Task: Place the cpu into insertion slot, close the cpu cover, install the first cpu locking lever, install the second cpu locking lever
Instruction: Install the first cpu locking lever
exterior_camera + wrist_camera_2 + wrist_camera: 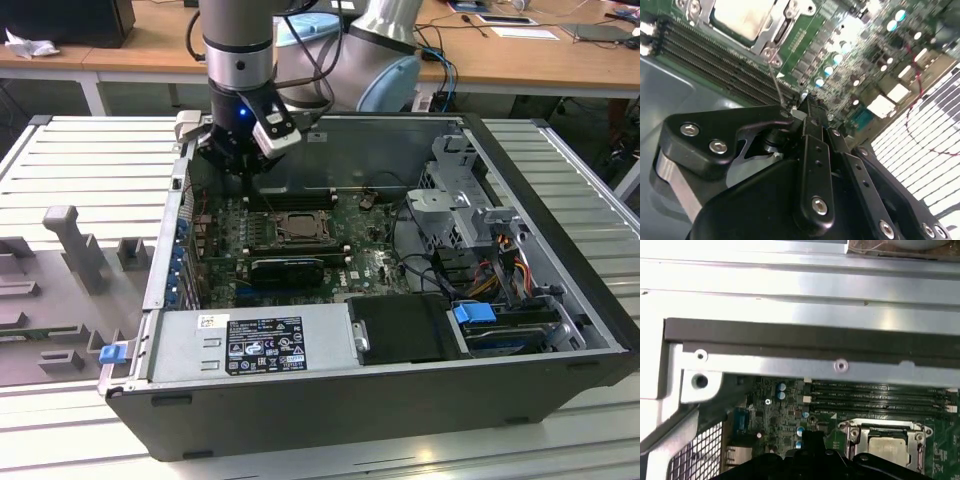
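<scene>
Squarely, cpu (888,447) within insertion slot (850,433) rim

The case wall (840,365) stands close beside the hand (807,107), and a thin locking lever (775,75) rises right at its tips. Below and near it lie memory slots (715,57) and the CPU socket (852,432) (all low, open air above). Well beyond the hand, drive cage (465,190) and cables (497,258) crowd the case.
</scene>
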